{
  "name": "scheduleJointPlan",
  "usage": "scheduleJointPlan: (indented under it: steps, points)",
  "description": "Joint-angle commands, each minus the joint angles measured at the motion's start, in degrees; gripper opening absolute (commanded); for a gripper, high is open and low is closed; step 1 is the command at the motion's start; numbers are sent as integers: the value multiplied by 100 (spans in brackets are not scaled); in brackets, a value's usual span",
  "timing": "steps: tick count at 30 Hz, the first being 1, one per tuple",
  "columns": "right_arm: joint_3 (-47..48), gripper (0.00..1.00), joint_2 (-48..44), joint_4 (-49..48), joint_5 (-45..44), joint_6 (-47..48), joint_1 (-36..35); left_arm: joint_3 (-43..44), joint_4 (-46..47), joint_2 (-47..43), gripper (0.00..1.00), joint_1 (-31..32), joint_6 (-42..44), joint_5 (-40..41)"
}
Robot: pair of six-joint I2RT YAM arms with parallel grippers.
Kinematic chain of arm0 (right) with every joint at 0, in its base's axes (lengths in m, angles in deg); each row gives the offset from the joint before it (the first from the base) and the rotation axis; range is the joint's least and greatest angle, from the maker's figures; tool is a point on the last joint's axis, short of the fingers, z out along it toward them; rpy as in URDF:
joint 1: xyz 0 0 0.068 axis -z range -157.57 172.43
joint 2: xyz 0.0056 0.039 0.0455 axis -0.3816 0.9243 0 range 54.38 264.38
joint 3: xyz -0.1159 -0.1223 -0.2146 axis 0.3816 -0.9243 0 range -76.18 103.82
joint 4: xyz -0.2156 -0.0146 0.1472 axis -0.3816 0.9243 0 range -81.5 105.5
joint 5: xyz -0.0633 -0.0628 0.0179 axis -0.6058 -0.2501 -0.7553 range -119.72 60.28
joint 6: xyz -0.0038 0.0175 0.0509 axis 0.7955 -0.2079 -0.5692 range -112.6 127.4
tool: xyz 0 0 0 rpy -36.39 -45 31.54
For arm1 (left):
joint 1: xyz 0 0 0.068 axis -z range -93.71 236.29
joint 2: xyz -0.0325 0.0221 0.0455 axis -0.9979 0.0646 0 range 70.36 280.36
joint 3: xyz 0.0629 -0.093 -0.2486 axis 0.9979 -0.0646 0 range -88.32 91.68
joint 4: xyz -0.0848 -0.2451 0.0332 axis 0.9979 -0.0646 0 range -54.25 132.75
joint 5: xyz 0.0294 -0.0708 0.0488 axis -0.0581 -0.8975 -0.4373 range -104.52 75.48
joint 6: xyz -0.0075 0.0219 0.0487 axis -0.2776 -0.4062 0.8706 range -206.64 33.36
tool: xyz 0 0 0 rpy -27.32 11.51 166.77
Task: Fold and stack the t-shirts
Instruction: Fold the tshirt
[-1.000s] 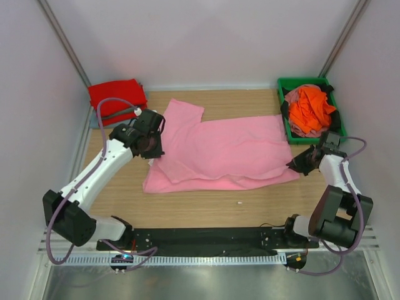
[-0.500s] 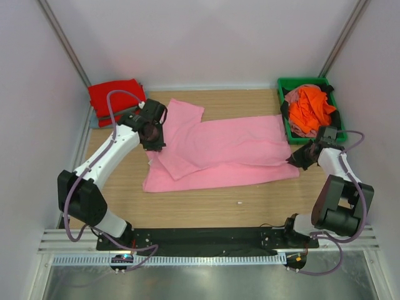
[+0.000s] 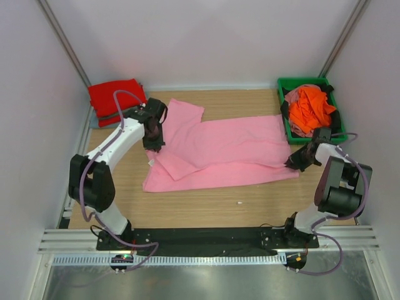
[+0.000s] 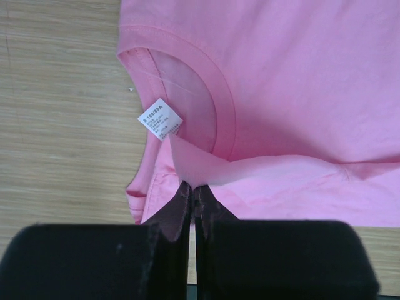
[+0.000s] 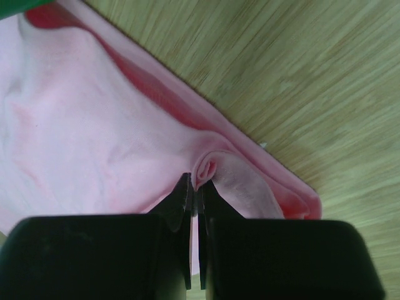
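**Two-arm grasp during a lengthwise fold.** We see the light pink soft-fabric t-shirt (image 3: 231, 147) spread across the wooden tabletop (image 3: 200, 209), between the two tools. The left tool (image 4: 192, 187) has its jaws pressed together on a thin raised flap of pink cloth at the neck end. The ribbed collar (image 4: 215, 94) lies just ahead of its tips, and the white size label (image 4: 160, 119) lies ahead and slightly to their left. The right tool (image 5: 195, 184) likewise pinches a small pucker of cloth at the hem end, with bare wood to the right of its tips. We judge that both ends are gripped at once so that one long edge can be carried over as a straight line, without the middle sagging or skewing. In the overhead view, part of the cloth beside the left tool lies doubled over. The bright red folded t-shirt (image 3: 115, 97) sits well beyond the left tool and to its left, presumably as the base of the stack. The crumpled orange t-shirt (image 3: 310, 106) waits in the green plastic bin (image 3: 300, 81), just beyond the right tool.
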Motion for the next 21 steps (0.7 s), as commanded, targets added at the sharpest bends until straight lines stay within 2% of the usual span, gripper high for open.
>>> scheduleJointPlan:
  steps: [1, 2, 3, 5, 8, 9, 11, 12, 13, 14, 16, 17, 20, 21]
  points:
    - [334, 5, 245, -316, -113, -61, -39, 272, 255, 319, 0, -163, 109, -98]
    - [386, 8, 324, -316, -96, -52, -48, 307, 255, 389, 0, -181, 109, -71]
    - [491, 15, 438, -316, -104, -43, -48, 386, 255, 529, 0, -199, 118, -28]
    - [615, 21, 562, -282, -87, -26, -48, 465, 264, 662, 0, -260, 101, -27]
    - [843, 45, 659, -203, -166, -34, -48, 615, 238, 890, 0, -339, 39, -36]
    - [940, 60, 659, -176, -262, -52, -48, 702, 220, 943, 0, -357, -5, -53]
    - [1063, 70, 572, 16, -429, -17, -48, 912, 185, 1110, 1, -383, -23, -132]
    - [1151, 76, 502, 78, -499, -8, -48, 1018, 54, 1154, 3, -383, -23, -124]
    - [1186, 79, 405, 131, -648, 9, -48, 1132, -25, 1198, 7, -383, -14, -89]
    - [1213, 80, 152, 228, -702, 71, -56, 1334, -96, 1224, 26, -383, -5, -37]
    - [1257, 83, -174, 333, -929, 159, -74, 1458, -272, 1146, 52, -383, 12, 86]
    - [1266, 84, -350, 464, -992, 272, -92, 1485, -298, 972, 73, -375, 13, 209]
    - [1196, 84, -1088, 658, -1124, 440, -205, 1319, -342, 375, 92, -374, -23, 420]
    - [1074, 84, -1508, 668, -1115, 510, -258, 1222, -342, 198, 94, -366, -31, 465]
